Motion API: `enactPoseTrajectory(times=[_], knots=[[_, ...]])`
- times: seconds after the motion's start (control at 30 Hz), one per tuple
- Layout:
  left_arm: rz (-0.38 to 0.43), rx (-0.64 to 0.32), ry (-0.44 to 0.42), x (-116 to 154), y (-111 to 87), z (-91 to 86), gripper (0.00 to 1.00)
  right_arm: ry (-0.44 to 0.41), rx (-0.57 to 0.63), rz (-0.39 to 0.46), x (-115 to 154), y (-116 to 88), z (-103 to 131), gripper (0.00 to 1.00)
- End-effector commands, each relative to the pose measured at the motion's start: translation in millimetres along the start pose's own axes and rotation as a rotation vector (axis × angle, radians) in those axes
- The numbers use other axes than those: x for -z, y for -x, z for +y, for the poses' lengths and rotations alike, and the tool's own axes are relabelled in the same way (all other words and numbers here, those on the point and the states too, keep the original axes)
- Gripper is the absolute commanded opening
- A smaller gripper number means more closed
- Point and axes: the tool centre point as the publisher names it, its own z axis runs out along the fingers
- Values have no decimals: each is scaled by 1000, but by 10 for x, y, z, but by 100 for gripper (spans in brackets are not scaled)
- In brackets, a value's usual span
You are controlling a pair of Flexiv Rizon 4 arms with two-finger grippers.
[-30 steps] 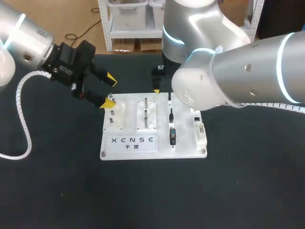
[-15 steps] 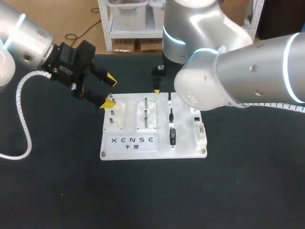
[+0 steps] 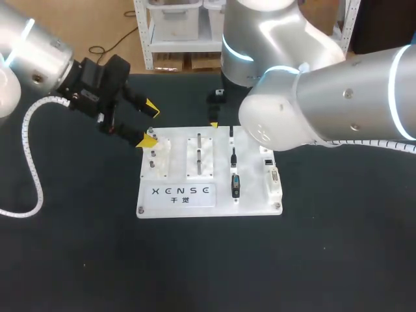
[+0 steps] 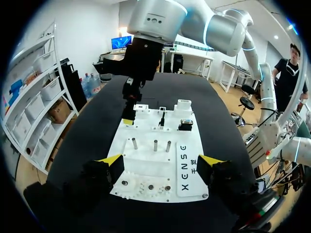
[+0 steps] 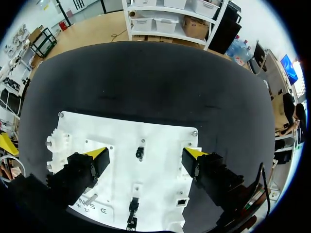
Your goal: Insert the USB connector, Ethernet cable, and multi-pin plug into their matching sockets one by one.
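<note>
Head view: my left gripper (image 3: 150, 122) is spread and empty at the white board's (image 3: 253, 203) far left corner. The black plugs (image 3: 235, 186) sit in a row toward its right side. My right arm (image 3: 325, 104) covers most of its gripper.
Left wrist view: jaws wide apart over the board (image 4: 150, 162).
Right wrist view: my right gripper (image 5: 146, 155) is spread and empty above the board (image 5: 160, 141), with a small black plug (image 5: 140, 153) below it.

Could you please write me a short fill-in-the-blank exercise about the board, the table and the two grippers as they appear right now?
1. The white board lies on a table whose surface is ____.
2. The left gripper is ____ and holds nothing.
3. The fingertips of the right gripper, which hangs over the board, are coloured ____.

Missing words: black; open; yellow.
</note>
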Motion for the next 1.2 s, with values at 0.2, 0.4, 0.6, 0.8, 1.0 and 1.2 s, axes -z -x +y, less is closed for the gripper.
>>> enactPoseTrajectory(times=[0.2,0.4,0.6,0.8,1.0,1.2], knots=[[-3,-2,2,2,-10,-9,100,6,-5,0,-3,310,40,100],[-3,-2,2,2,-10,-9,100,-42,-88,61,-130,709,74,100],[-3,-2,2,2,-10,-9,100,-55,-135,154,-165,689,125,100],[-3,-2,2,2,-10,-9,100,-25,-120,211,-107,436,46,100],[-3,-2,2,2,-10,-9,100,-2,-92,248,-17,159,-69,100],[-3,-2,2,2,-10,-9,100,4,-82,251,-28,10,-110,100]])
